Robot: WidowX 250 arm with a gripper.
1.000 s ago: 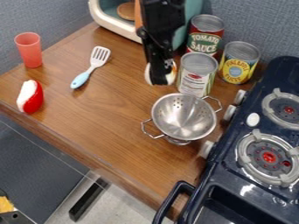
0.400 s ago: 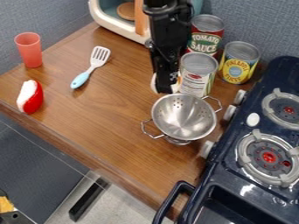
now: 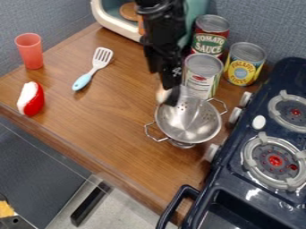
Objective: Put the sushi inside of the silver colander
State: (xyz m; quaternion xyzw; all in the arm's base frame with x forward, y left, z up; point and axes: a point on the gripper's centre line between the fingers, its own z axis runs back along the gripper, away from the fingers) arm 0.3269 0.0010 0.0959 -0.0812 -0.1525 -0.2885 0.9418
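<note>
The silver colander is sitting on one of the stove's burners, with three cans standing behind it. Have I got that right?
Not quite: the camera view shows the silver colander on the wooden counter, beside the stove rather than on a burner. The three cans do stand behind it.

From my end I saw a silver colander [image 3: 194, 121], a coral-red cup [image 3: 31, 54] at left — and a navy stove [image 3: 230, 179] at right.
</note>
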